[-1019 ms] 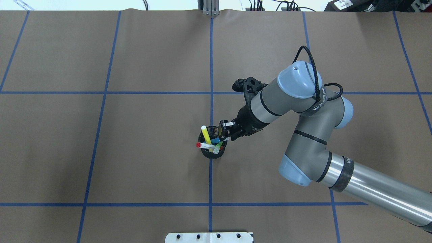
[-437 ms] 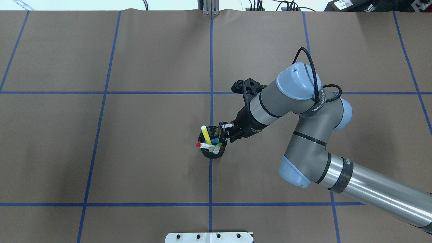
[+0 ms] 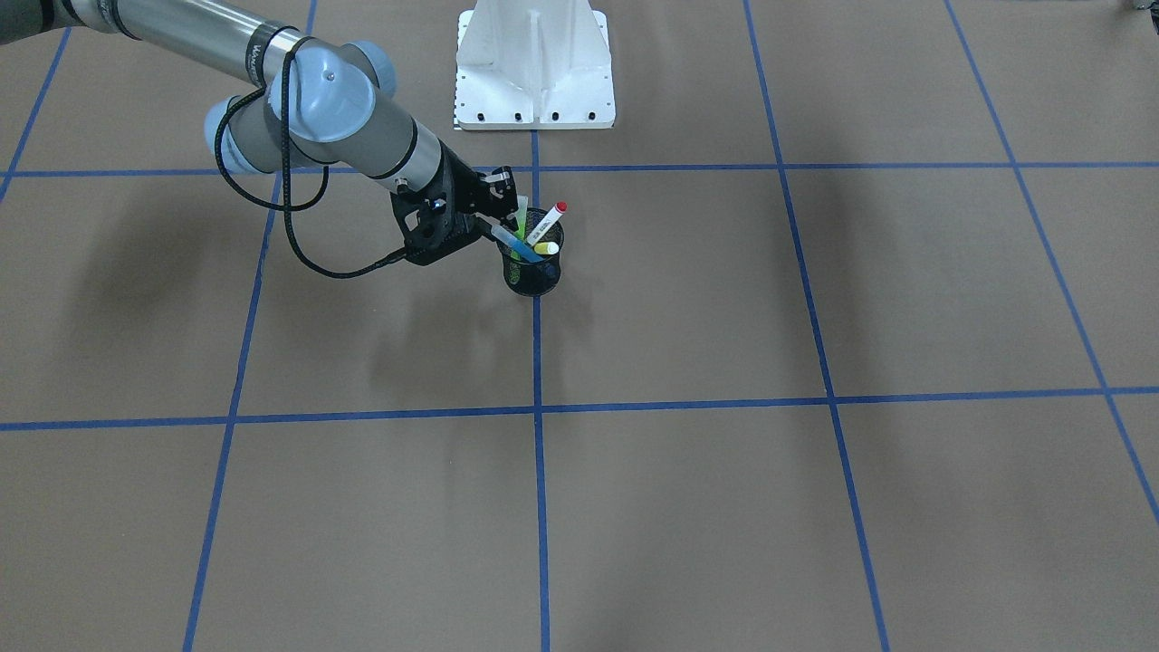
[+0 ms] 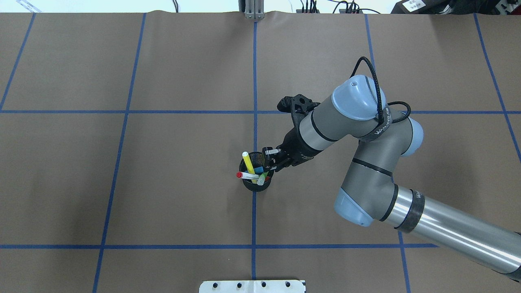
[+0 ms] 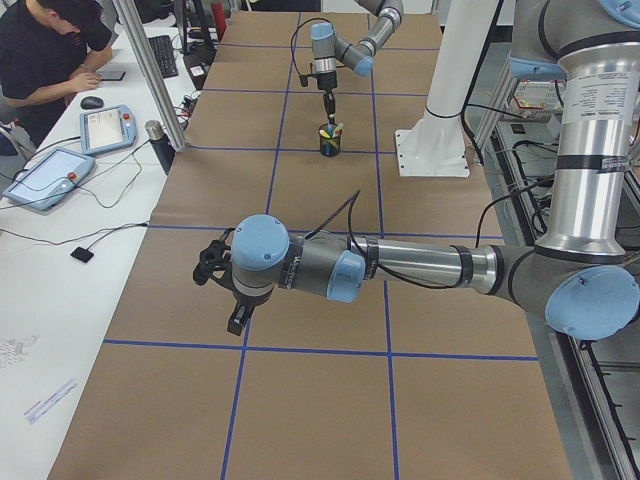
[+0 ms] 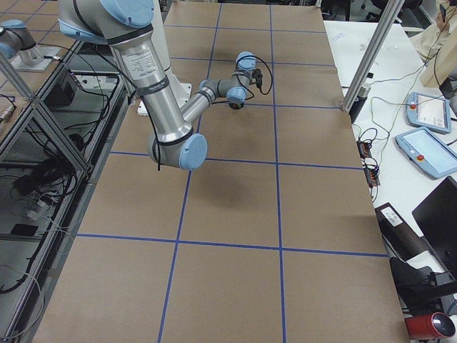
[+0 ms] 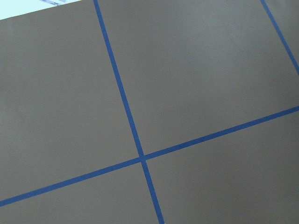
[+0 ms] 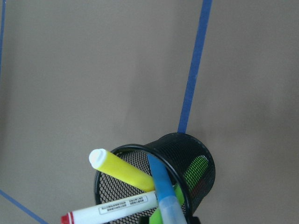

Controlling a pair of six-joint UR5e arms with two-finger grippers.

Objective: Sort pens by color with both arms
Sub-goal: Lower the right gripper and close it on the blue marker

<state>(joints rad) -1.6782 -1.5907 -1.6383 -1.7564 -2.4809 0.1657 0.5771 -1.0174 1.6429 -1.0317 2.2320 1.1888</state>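
Your left gripper (image 5: 238, 318) hung well clear of the pens (image 4: 249, 175); couldn't tell its grip state. The black mesh cup (image 4: 256, 186) with all four pens stood just ahead of your right gripper (image 4: 269, 159), the nearer one. Target blue pen (image 8: 163, 191) leaned back toward that tool, long axis running straight into it, top end between jaws that looked parted, not clamped. I'd pull along that axis.

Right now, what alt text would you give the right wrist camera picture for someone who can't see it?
A black mesh cup stands on a brown paper table beside a blue tape line. Four pens lean inside it: a yellow pen, a blue pen, a green pen and a white pen with a red end.
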